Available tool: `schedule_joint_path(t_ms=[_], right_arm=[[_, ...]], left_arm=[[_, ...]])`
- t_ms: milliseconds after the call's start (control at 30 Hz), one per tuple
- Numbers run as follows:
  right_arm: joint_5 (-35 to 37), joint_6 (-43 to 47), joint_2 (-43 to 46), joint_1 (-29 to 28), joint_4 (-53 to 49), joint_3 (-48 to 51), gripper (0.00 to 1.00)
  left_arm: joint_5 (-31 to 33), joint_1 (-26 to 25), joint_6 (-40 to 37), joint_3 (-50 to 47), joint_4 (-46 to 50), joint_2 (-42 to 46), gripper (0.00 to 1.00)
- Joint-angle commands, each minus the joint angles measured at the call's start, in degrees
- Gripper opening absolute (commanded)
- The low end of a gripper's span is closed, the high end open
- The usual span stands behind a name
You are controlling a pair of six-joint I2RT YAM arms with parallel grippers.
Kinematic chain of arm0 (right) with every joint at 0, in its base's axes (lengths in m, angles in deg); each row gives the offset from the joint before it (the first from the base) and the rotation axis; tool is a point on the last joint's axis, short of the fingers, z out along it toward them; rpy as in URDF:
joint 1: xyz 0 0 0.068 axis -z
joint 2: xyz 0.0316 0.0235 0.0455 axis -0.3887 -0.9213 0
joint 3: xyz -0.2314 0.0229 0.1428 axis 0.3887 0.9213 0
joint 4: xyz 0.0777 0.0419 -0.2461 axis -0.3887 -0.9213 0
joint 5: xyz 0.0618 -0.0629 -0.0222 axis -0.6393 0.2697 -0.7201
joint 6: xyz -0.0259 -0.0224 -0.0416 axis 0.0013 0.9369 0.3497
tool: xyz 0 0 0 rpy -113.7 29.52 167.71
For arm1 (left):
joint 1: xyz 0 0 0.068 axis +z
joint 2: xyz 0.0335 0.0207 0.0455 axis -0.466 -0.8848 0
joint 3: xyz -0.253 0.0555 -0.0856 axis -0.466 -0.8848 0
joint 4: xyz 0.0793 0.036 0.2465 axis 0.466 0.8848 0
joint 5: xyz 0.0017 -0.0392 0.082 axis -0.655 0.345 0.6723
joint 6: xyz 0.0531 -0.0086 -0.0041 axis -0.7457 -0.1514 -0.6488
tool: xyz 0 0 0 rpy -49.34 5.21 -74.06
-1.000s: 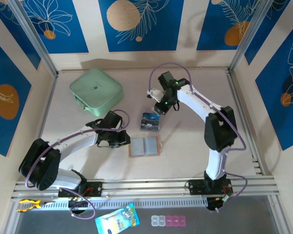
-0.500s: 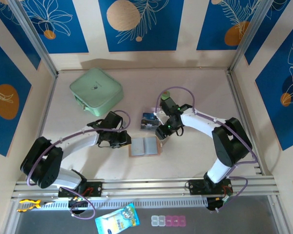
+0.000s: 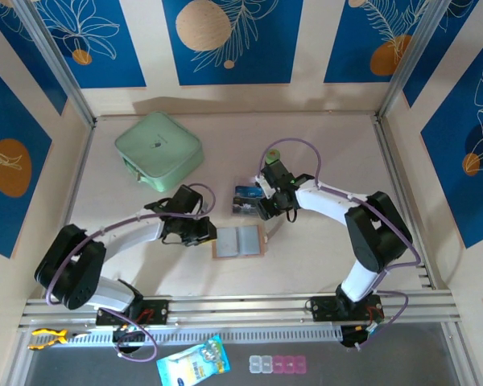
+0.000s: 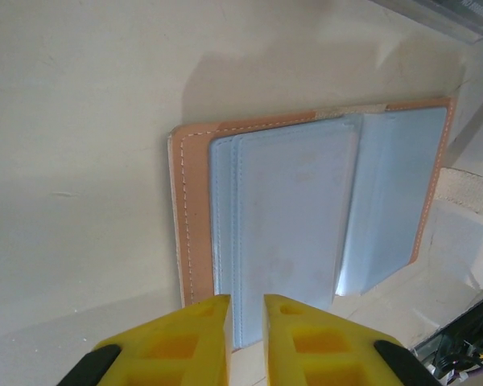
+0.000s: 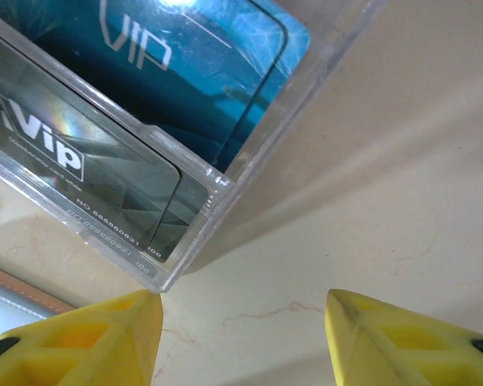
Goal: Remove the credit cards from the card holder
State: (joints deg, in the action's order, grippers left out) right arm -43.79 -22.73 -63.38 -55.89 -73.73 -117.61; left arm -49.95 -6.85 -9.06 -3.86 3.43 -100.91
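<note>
The card holder (image 3: 239,241) lies open and flat on the table, tan leather with pale plastic sleeves (image 4: 306,209). My left gripper (image 3: 203,233) sits at its left edge. Its yellow tips (image 4: 245,310) are nearly together over the sleeve's near border, with nothing clamped. Blue credit cards (image 5: 193,72) and grey ones (image 5: 80,153), marked VIP, lie in the clear plastic box (image 3: 247,201). My right gripper (image 3: 266,211) is low beside the box's right corner (image 5: 217,181). It is open (image 5: 241,310), with bare table between its fingers.
A mint-green square case (image 3: 158,149) sits at the back left. A blue-white packet (image 3: 193,363) and small pill boxes (image 3: 278,364) lie in front of the rail. Open table stretches to the right of my right arm.
My right gripper has opened and come down from above the clear box to its right corner. The left arm and the card holder have not moved.
</note>
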Motion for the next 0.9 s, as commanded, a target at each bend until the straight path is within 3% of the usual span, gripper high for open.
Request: schedule_joint_path(t_ms=[0,267,567,867], right_arm=[[2.2,-1.9,2.0,-0.2,-0.4,0.4,0.55],[-0.9,-6.6,5.5,-1.8,-3.5,-0.8,0.51],[-14.0,-26.6,9.0,-7.6,-1.5,0.6,0.4],[-27.4,-42.0,2.1,-12.4,1.5,0.4,0.35]], left_arm=[[-1.5,-0.8,0.5,-1.0,-1.0,-1.1,0.16],[-1.3,-1.2,0.2,-1.5,-0.9,-2.6,0.12],[-0.9,-1.3,0.3,-2.9,-1.8,-3.6,0.07],[-0.6,-1.3,0.3,-4.4,-2.4,-4.3,0.07]])
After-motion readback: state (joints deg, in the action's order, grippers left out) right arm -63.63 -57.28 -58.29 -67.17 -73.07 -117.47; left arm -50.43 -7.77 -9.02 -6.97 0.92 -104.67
